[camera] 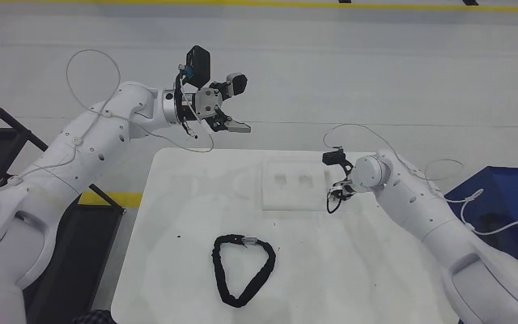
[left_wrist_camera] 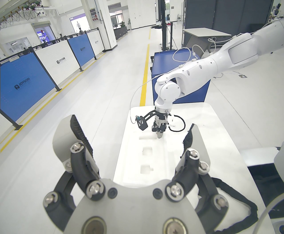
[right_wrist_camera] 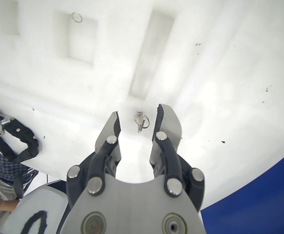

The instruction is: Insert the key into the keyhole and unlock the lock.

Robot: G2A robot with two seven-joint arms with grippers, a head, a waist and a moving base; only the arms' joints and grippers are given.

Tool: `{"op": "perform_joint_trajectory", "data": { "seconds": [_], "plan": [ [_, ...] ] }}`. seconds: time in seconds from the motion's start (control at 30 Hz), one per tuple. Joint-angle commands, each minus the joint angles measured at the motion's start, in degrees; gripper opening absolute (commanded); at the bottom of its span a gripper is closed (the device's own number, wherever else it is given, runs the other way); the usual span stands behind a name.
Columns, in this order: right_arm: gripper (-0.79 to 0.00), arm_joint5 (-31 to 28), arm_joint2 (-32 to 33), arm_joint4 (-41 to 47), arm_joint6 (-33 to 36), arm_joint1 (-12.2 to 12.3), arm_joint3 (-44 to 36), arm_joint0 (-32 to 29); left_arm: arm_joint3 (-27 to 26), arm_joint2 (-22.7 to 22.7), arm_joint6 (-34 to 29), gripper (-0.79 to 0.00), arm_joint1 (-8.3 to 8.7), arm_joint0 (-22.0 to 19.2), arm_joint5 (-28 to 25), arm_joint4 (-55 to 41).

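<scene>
— White table (camera: 162, 267) is the biggest thing. What is on it?
— A white foam tray (camera: 279, 198) with cut-out holes sits toward the far side. Nearer lies a black chain lock (camera: 218, 267), bent into a loop. Its keyhole is too small to make out.
— And the arms?
— The left gripper (camera: 240, 104) hangs in the air past the table's far edge. Its fingers are wide apart and hold nothing. The right gripper (right_wrist_camera: 138, 112) is low at the tray's end, fingers partly apart.
— Where is the key?
— The little metal key (right_wrist_camera: 139, 126) lies between those fingers, by the end of a long slot. They do not touch it. I cannot tell if it rests on foam or table. A thin ring (right_wrist_camera: 77, 17) lies in another hole.
</scene>
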Motion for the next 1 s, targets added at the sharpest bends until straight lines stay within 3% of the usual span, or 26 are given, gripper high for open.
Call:
{"op": "perform_joint_trajectory", "data": {
  "seconds": [0.0, 0.2, 0.37, 0.67, 0.97],
  "plan": [
    [-0.529, 0.16, 0.14, 0.21, 0.28, -0.24, 0.33, 0.03, 0.00, 0.00, 0.00, 0.000, 0.00, 0.00, 0.00, 0.00],
    [-0.616, 0.80, 0.66, 0.62, 0.74, -0.81, 1.93, 0.05, 0.00, 0.00, 0.00, 0.000, 0.00, 0.00, 0.00, 0.00],
    [-0.785, 0.76, 0.75, 0.31, 0.48, -1.42, 3.39, 0.27, 0.00, 0.00, 0.00, 0.000, 0.00, 0.00, 0.00, 0.00],
    [-0.785, 1.06, 1.10, -1.43, 0.41, -2.04, 3.58, 0.79, 0.00, 0.00, 0.00, 0.000, 0.00, 0.00, 0.00, 0.00],
    [-0.785, 4.87, 2.61, -5.62, 2.85, -1.03, -2.70, 0.59, 0.00, 0.00, 0.00, 0.000, 0.00, 0.00, 0.00, 0.00]
  ]
}}
